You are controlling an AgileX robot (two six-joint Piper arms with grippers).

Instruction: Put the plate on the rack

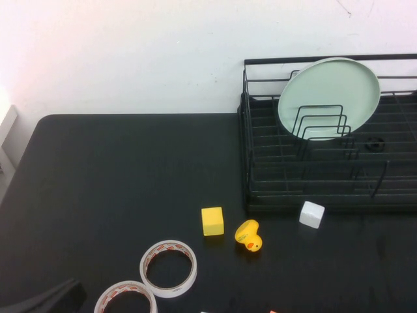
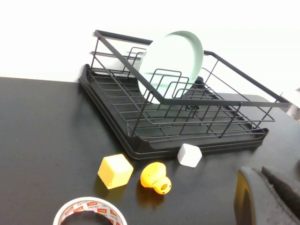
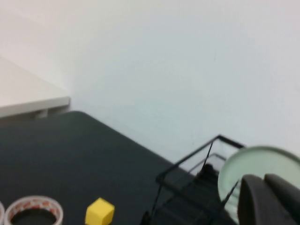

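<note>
The pale mint-green plate (image 1: 329, 96) stands on edge in the black wire rack (image 1: 313, 176) at the back right, leaning on the high back rail behind the divider loops. Both also show in the left wrist view, the plate (image 2: 176, 58) in the rack (image 2: 187, 122), and in the right wrist view, the plate (image 3: 255, 164) and the rack (image 3: 187, 180). My left gripper (image 2: 260, 172) is shut and empty, well above the table's near left corner (image 1: 49, 300). My right gripper (image 3: 265, 180) is shut and empty, out of the high view, apart from the plate.
In front of the rack lie a yellow cube (image 1: 212, 221), a yellow rubber duck (image 1: 249, 236) and a white cube (image 1: 311, 214). Two white tape rings (image 1: 168, 268) (image 1: 126, 298) lie near the front edge. The black table (image 1: 117, 176) meets a white wall.
</note>
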